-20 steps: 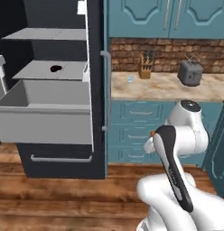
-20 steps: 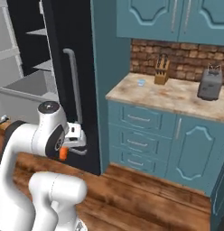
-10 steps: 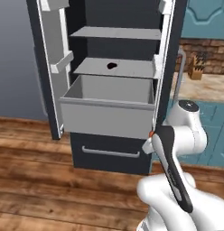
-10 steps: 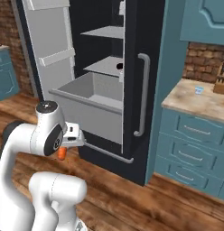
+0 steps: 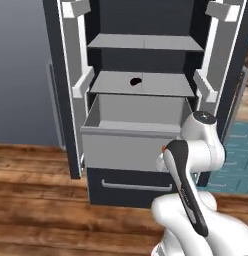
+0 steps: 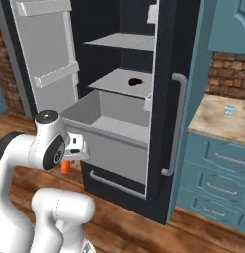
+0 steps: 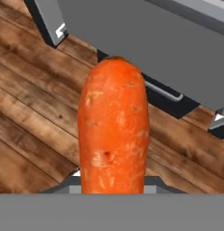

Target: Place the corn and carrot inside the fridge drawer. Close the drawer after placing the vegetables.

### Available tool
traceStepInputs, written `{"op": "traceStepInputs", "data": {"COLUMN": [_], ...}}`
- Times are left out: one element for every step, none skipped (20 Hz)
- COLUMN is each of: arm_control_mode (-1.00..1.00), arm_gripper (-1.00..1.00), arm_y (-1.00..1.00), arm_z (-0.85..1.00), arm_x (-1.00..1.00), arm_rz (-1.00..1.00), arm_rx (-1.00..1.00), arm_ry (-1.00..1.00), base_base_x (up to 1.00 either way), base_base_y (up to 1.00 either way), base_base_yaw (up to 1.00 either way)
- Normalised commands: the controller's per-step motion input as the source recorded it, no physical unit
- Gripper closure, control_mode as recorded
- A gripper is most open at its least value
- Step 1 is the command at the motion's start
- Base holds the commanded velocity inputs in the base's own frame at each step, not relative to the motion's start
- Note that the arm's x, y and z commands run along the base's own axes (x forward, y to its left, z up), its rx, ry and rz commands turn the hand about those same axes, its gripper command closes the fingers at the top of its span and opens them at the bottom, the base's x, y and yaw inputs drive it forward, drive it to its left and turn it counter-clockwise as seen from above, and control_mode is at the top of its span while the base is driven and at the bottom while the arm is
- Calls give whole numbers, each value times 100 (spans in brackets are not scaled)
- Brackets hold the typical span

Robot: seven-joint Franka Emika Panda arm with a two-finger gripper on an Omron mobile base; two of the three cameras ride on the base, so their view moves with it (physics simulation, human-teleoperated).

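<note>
The carrot (image 7: 114,135), orange and stubby, stands up between my fingers in the hand view, and my gripper (image 7: 113,182) is shut on it. In the right base view the carrot (image 6: 65,168) hangs under the gripper (image 6: 71,155), just left of and below the fridge drawer (image 6: 112,148). The drawer (image 5: 128,147) is pulled out, a wide light-grey box with an open top. Its front panel (image 7: 159,45) crosses the top of the hand view. An orange speck of carrot (image 5: 162,148) peeks past my arm. The corn is out of view.
Both fridge doors stand open, one on the left (image 5: 78,75) and one on the right (image 6: 176,108). A dark drawer with a bar handle (image 5: 136,187) sits under the grey one. A dark blob (image 5: 136,80) lies on the shelf above. Teal cabinets and a counter (image 6: 218,118) stand to the right.
The whole picture has shifted: the base has swung from the counter to face the open fridge. The carrot stays in my shut gripper, held at the same place beside my arm.
</note>
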Motion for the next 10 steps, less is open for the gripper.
{"op": "traceStepInputs", "data": {"arm_control_mode": [100,100,100,100,100,100,100,100,100,100], "arm_gripper": [100,100,100,100,100,100,100,100,100,100], "arm_y": [0,0,0,0,0,0,0,0,0,0], "arm_z": [0,0,0,0,0,0,0,0,0,0], "arm_x": [0,0,0,0,0,0,0,0,0,0], "arm_rz": [0,0,0,0,0,0,0,0,0,0], "arm_rx": [0,0,0,0,0,0,0,0,0,0], "arm_ry": [0,0,0,0,0,0,0,0,0,0], "base_base_x": [100,100,100,100,100,67,36,0,0,24], "base_base_y": [0,0,11,49,44,28,5,0,0,0], "base_base_yaw": [-32,-30,-28,-20,-8,-1,0,0,0,3]}}
